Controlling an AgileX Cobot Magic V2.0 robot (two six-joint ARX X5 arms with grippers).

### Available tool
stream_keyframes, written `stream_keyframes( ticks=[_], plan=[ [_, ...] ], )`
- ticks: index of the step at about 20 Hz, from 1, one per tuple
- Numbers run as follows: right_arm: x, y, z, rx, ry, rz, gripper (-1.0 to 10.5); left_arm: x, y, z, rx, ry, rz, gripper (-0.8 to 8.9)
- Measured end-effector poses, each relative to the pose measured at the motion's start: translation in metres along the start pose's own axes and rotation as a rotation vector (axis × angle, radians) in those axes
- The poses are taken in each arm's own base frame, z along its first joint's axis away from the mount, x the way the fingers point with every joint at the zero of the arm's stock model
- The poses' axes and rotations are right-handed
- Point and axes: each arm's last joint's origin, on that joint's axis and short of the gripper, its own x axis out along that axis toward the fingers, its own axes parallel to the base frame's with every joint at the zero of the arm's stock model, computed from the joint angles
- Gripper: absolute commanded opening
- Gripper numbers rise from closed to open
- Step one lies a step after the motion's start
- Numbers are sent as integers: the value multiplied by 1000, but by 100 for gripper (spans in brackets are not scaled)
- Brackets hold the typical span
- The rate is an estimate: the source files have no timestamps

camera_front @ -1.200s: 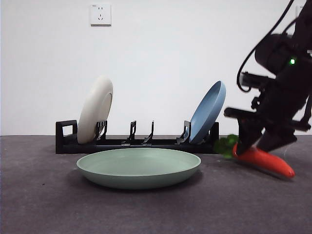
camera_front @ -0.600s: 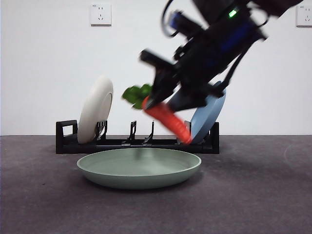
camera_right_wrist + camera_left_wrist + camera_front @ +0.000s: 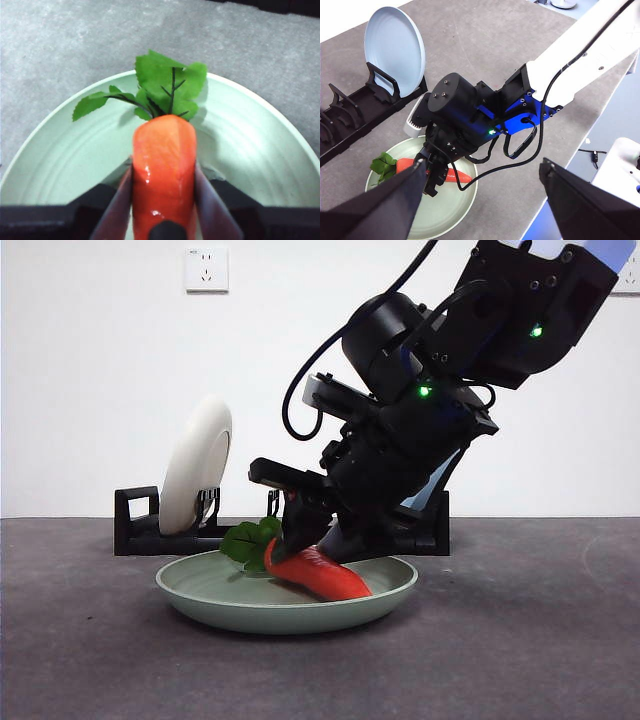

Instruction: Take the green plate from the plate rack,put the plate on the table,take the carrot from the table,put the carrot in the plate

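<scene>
Low at the centre of the front view, my right gripper (image 3: 300, 545) pinches the carrot (image 3: 318, 574), which lies along the green plate (image 3: 200, 590), leaves pointing left, away from my wrist.

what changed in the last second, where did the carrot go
The right gripper carried the carrot from low over the table on the right, up and leftward, then down into the green plate. Its fingers are still shut on it. The green plate, the rack and the white plate stayed put. The left gripper waits, open.
</scene>
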Motion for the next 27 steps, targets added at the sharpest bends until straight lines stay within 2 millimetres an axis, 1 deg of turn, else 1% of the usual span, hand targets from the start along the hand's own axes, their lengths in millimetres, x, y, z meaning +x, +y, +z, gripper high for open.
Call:
stream_keyframes(
  ticks=[1, 2, 5, 7, 9, 11, 12, 14, 16, 18, 20, 22, 23, 24, 25, 26, 27],
  plan=[
    [0, 0, 0, 0, 0, 0, 461, 0, 0, 0, 0, 0, 0, 381],
    [0, 0, 0, 0, 1, 1, 487, 0, 0, 0, 0, 0, 0, 381],
    [-2, 1, 0, 0, 10, 0, 487, 0, 0, 0, 0, 0, 0, 381],
    [-13, 4, 6, 0, 13, 0, 487, 0, 0, 0, 0, 0, 0, 381],
    [-42, 11, 23, -5, -29, 10, 487, 0, 0, -1, 3, 11, 2, 381],
    [-82, 19, 40, -11, -66, 19, 485, 0, 1, -3, 6, 28, 6, 381],
    [-99, 21, 43, -13, -63, 18, 478, 0, 1, -3, 8, 33, 7, 381],
    [-139, 26, 45, -11, -36, 12, 472, 0, 1, -4, 10, 44, 8, 380],
    [-183, 29, 39, -15, 0, 5, 472, 0, 1, -6, 14, 60, 11, 377],
    [-221, 30, 28, -14, 45, -5, 471, 0, 1, -7, 17, 71, 12, 377],
    [-250, 30, 13, -11, 107, -18, 469, 0, 2, -9, 22, 96, 16, 377],
    [-271, 30, 0, -5, 162, -11, 461, -1, 2, -12, 29, 126, 20, 372],
    [-278, 30, -5, -2, 180, 5, 399, -1, 2, -14, 33, 143, 22, 364],
    [-284, 30, -8, 0, 188, 16, 296, -1, 3, -15, 37, 158, 25, 300],
    [-289, 31, -10, -1, 186, 20, 162, -1, 3, -16, 39, 167, 26, 182],
    [-290, 31, -11, -2, 181, 21, 72, -1, 3, -17, 40, 170, 26, 98],
    [-292, 31, -11, -4, 173, 22, -29, -1, 3, -17, 40, 171, 26, -14]
  ],
)
